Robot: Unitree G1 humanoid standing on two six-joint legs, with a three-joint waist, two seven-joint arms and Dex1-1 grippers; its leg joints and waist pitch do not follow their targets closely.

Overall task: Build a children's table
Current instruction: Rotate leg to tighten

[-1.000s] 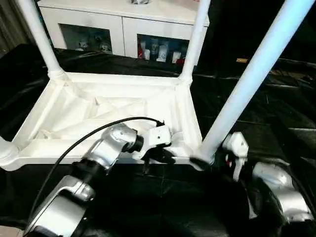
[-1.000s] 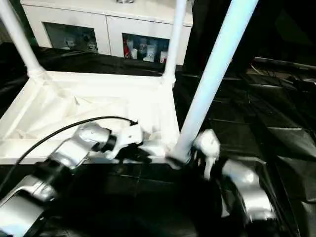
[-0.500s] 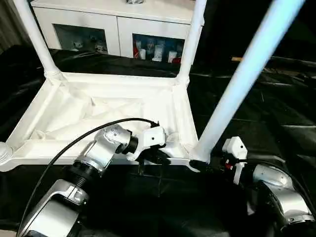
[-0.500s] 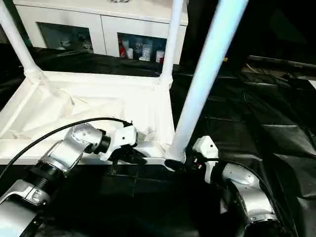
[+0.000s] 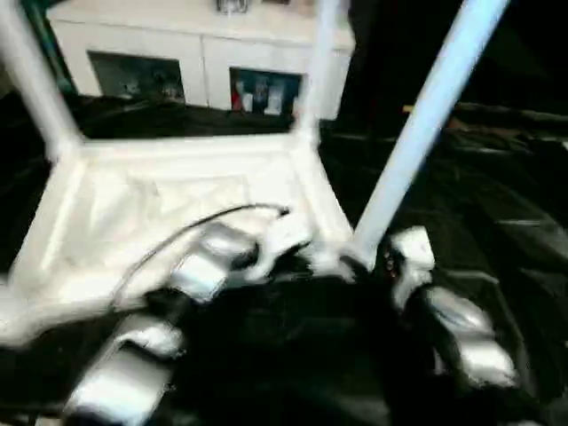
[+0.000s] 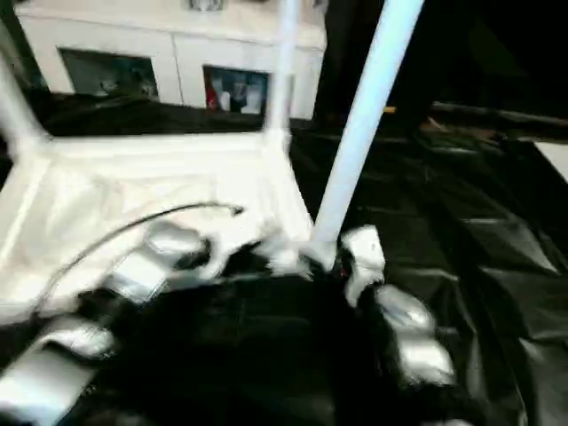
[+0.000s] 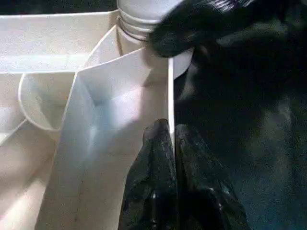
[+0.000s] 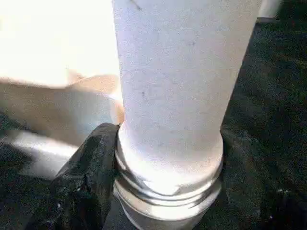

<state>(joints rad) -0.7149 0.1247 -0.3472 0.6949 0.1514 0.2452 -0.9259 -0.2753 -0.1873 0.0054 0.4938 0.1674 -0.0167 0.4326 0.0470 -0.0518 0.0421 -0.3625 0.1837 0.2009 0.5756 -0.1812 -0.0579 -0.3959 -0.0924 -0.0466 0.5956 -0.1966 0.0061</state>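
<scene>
The children's table (image 5: pixel 177 153) lies upside down on the black cloth, ribbed underside up, with white legs rising from its corner sockets. The near right leg (image 5: pixel 426 124) leans up and to the right. My left gripper (image 5: pixel 306 257) is at the front rim just left of that corner. In the left wrist view it (image 7: pixel 170 132) is shut on the thin white rim edge. My right gripper (image 5: pixel 368 262) is at that leg's base. In the right wrist view one black finger (image 8: pixel 88 182) presses the leg's threaded collar (image 8: pixel 168 191), and the other side is dark.
A white cabinet (image 5: pixel 160 53) with glass doors stands behind the work table. Two more legs (image 5: pixel 319 71) (image 5: pixel 31 89) stand at the far corners. Wrinkled black cloth (image 5: pixel 497 195) covers the table to the right of the leg.
The head camera has swung, so the whole picture has shifted and blurred. My right gripper has closed in on the near right leg's base. The left gripper keeps its pinch on the rim.
</scene>
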